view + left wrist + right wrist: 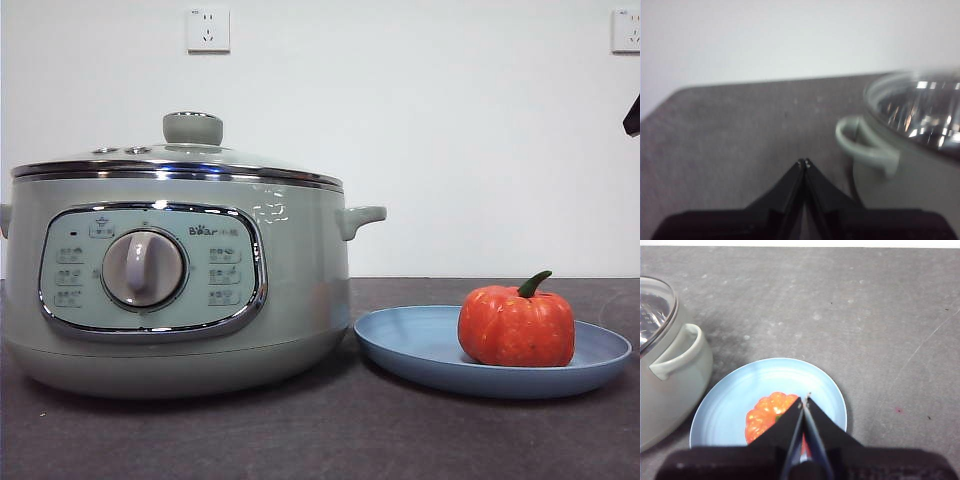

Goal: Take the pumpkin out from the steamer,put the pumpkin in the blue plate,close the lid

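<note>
Apparently you're finished: the pumpkin [516, 327] sits in the blue plate [410, 345] beside the steamer [300, 290], the lid [190, 150] is on, and the left gripper [804, 162] and right gripper [804, 399] are both closed on nothing.

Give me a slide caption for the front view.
Pumpkin sits on the blue plate beside the steamer, its lid closed.

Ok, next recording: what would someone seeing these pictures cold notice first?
First, the big green steamer filling the left of the front view, with the lid shut on top. Next, the orange pumpkin sitting on the blue plate just right of it. Both arms are clear of the things: the right pincer hangs shut above the pumpkin, the left pincer shut over the table beside the steamer's handle.
</note>
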`<move>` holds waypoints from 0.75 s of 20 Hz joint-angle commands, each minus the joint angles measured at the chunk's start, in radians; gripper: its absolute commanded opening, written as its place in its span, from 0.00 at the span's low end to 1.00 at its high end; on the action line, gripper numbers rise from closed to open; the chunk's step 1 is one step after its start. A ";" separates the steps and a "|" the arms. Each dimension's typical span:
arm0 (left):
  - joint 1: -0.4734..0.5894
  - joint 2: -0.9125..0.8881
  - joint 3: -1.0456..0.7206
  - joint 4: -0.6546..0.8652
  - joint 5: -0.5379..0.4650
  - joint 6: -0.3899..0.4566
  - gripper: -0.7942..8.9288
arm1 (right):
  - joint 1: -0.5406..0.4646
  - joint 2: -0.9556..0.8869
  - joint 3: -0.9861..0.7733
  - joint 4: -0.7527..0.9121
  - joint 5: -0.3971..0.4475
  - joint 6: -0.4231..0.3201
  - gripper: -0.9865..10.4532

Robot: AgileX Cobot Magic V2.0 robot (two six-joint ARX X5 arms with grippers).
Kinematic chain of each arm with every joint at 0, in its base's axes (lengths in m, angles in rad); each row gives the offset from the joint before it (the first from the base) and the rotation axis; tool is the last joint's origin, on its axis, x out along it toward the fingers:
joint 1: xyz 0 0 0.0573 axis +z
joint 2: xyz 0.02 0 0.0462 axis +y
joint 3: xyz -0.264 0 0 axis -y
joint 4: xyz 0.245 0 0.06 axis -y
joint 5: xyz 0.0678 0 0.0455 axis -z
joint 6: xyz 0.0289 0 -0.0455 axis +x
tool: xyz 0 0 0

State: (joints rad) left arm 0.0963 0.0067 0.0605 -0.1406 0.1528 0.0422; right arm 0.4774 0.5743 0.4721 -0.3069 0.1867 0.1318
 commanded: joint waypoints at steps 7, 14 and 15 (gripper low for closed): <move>-0.031 -0.004 -0.058 -0.032 0.005 -0.016 0.08 | 0.001 -0.001 -0.006 0.006 0.003 0.008 0.09; -0.089 -0.004 -0.058 -0.032 0.005 -0.016 0.08 | 0.001 -0.001 -0.006 0.006 0.003 0.008 0.09; -0.089 -0.004 -0.058 -0.032 0.006 -0.016 0.08 | 0.001 -0.001 -0.006 0.006 0.003 0.008 0.09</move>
State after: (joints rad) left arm 0.0101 0.0048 0.0181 -0.1738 0.1566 0.0330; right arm 0.4774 0.5743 0.4721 -0.3065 0.1867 0.1322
